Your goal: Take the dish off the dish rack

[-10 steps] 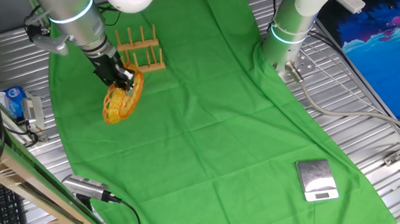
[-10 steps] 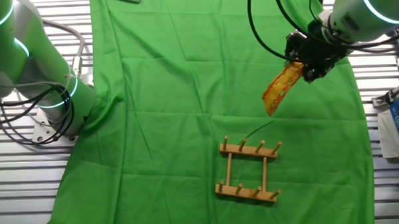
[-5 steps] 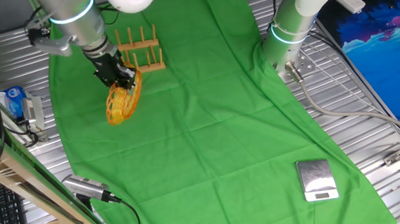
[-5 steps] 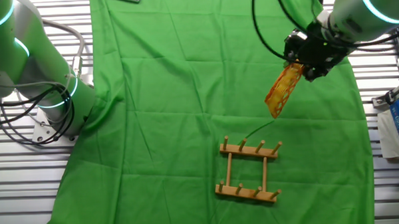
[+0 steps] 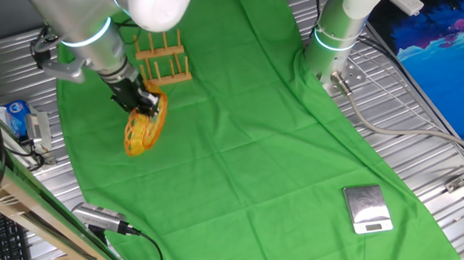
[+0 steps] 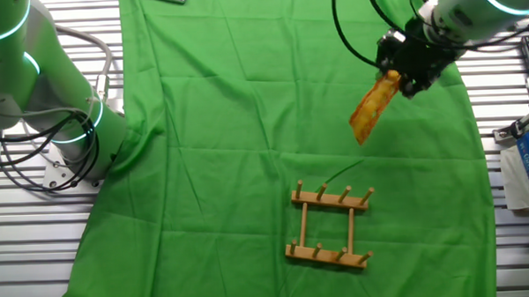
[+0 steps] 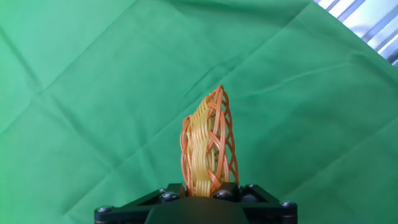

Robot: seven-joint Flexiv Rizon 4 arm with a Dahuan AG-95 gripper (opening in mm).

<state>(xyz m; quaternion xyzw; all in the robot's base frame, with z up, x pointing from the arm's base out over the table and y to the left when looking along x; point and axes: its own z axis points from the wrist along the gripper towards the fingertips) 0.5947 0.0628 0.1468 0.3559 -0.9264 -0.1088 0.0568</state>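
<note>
Gripper [image 5: 140, 99] is clamped on the dish [image 5: 144, 127], pinching one end of its rim; dish hangs edge-on & tilted below the fingers, clear of the green cloth [image 5: 255, 148]. In the other fixed view the gripper [image 6: 401, 71] sits at approx 2 o'clock in frame, w/ the dish [image 6: 371, 109] slanting down toward 7 o'clock from it. Dish rack [image 6: 331, 226] is at approx 6 o'clock from the dish in that view, apart from it, nothing on its pegs, flat on the cloth.

In one fixed view the dish rack [image 5: 163, 56] stands just beside the arm at approx 1 o'clock from the dish, not touching it. Hand view: woven yellow-orange dish [image 7: 208, 149] rises from the gripper [image 7: 198, 190] at 6 o'clock, seen on edge, lattice open, cloth [image 7: 93, 74] behind it. Finger pads themselves hidden by the black gripper body.

Elsewhere: a second arm base [image 5: 337, 35] at 12–1 o'clock on the cloth edge; a small silver scale [image 5: 367, 208] at approx 4 o'clock; a blue-white carton [image 5: 16, 118] on the metal slats at 9 o'clock.
</note>
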